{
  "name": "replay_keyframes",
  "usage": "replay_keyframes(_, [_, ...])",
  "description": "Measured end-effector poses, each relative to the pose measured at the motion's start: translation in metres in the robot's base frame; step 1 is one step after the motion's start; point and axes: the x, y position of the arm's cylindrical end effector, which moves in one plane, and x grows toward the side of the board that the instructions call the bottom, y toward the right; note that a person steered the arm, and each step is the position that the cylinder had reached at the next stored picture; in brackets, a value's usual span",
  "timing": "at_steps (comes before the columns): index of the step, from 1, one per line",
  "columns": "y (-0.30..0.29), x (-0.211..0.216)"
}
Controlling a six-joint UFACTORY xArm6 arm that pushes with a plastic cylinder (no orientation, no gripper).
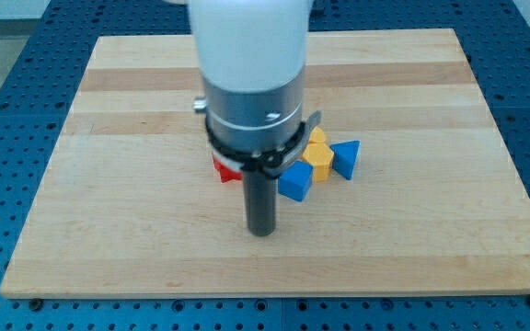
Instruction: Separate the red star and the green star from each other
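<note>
My tip rests on the wooden board, just below a cluster of blocks in the middle. A red block, likely the red star, peeks out to the left of the rod, mostly hidden by the arm. The green star is not visible; the arm's body hides the area behind it. My tip is below and slightly right of the red block, and left of and below the blue cube.
To the rod's right lie a blue cube, a yellow block, another yellow piece above it, and a blue triangle. The arm's white and grey body covers the board's upper middle.
</note>
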Motion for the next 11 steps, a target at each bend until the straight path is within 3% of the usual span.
replay_keyframes(1, [-0.04, -0.008])
replay_keyframes(3, [-0.088, -0.079])
replay_keyframes(11, [-0.027, -0.123])
